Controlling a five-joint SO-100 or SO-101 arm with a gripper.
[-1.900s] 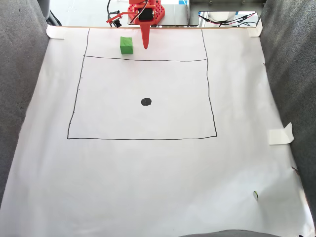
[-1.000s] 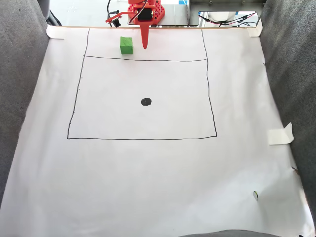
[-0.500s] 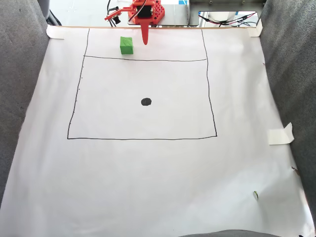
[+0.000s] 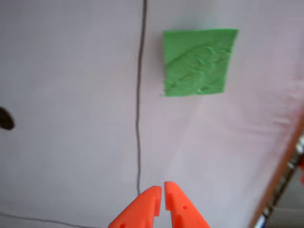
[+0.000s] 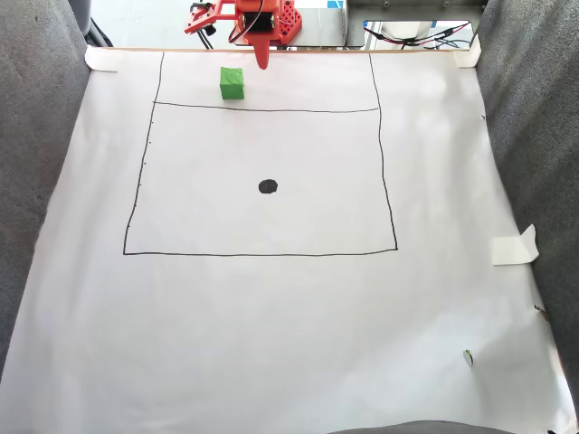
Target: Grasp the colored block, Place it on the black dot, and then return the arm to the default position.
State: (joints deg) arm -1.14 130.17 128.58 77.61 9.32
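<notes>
Block, bright green with ridged faces, sits near the worktop's far edge; end effector nearly closed, holding nothing.

Gripper entered at bottom edge, approx. centre; orange jaws nearly closed, w/ narrow slit between tips, nothing held. Green block lay on white paper at upper right, well apart from tips, rough ridged face up. Thin dark line ran vertically, just left of block. Black dot was cut off at left edge.
</notes>
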